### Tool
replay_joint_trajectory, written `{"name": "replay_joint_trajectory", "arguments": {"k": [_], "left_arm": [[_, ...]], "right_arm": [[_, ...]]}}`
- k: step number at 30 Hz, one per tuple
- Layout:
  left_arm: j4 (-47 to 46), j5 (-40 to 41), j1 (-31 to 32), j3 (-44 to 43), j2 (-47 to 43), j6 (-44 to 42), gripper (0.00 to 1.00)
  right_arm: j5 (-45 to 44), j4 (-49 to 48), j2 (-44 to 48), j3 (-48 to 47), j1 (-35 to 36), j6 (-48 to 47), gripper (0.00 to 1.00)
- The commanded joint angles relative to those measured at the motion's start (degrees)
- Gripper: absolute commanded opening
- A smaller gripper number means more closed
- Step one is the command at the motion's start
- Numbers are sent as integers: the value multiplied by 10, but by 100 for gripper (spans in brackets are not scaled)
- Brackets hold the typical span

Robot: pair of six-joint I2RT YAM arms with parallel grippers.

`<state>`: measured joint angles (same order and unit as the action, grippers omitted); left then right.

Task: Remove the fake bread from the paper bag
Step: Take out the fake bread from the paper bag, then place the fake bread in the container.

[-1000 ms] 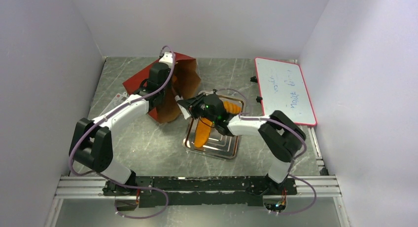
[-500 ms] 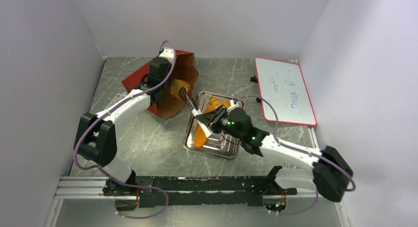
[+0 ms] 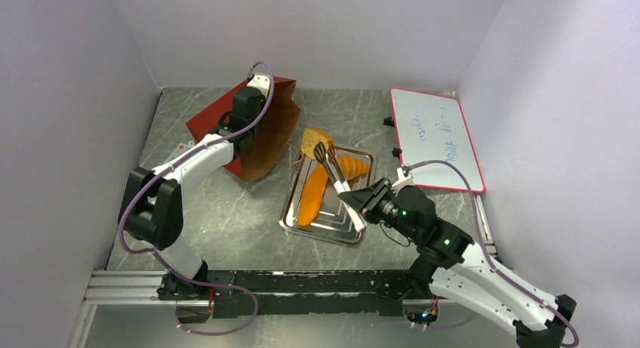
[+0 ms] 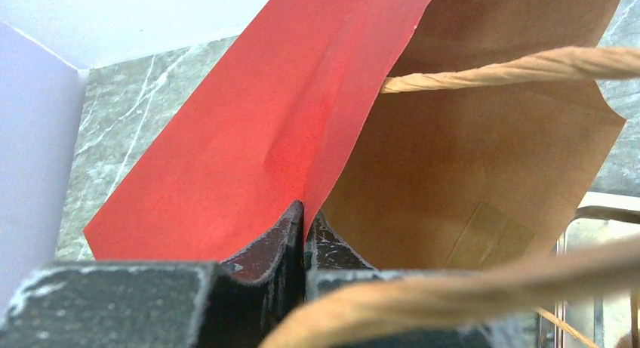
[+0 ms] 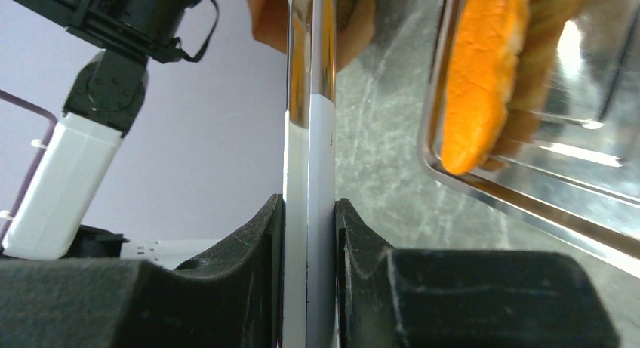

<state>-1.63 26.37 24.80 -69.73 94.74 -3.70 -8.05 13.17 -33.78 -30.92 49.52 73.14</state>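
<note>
The rust-red paper bag [image 3: 215, 115] lies at the back left, its brown mouth facing the tray. My left gripper [image 3: 250, 123] is shut on the bag's upper edge, which shows pinched between the jaws in the left wrist view [image 4: 304, 212]. My right gripper [image 3: 364, 206] is shut on white-handled metal tongs [image 3: 336, 174]. The tongs grip a golden piece of fake bread [image 3: 314, 142] over the tray's far left corner, outside the bag. An orange loaf [image 3: 311, 198] and a ridged croissant [image 3: 355, 167] lie in the silver tray [image 3: 290, 221]. The bag's inside [image 4: 468, 152] shows no bread.
A red-framed whiteboard [image 3: 438, 137] lies at the back right. The bag's tan cord handles [image 4: 513, 65] cross the left wrist view. White walls close in the marbled grey table on three sides. The tray's rim [image 5: 528, 204] sits just right of the tongs [image 5: 309, 152].
My right arm has pulled back toward the near right. The tongs have drawn a piece of bread out of the bag's mouth to the tray's far corner. My left gripper keeps its hold on the bag.
</note>
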Motion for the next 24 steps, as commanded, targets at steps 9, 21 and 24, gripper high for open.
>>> {"name": "replay_joint_trajectory", "arguments": {"k": [9,21,24], "left_arm": [[10,4,-5,-26,-13,-7,7],[8,-6,-2,-34,-16,-4,7],[10,-7,0,-37,-13,-3,7]], "right_arm": [[-20,276,133,-52,2,43,9],[32,355,195,-16,2,114,10],[43,362,209,0,1,135,10]]}}
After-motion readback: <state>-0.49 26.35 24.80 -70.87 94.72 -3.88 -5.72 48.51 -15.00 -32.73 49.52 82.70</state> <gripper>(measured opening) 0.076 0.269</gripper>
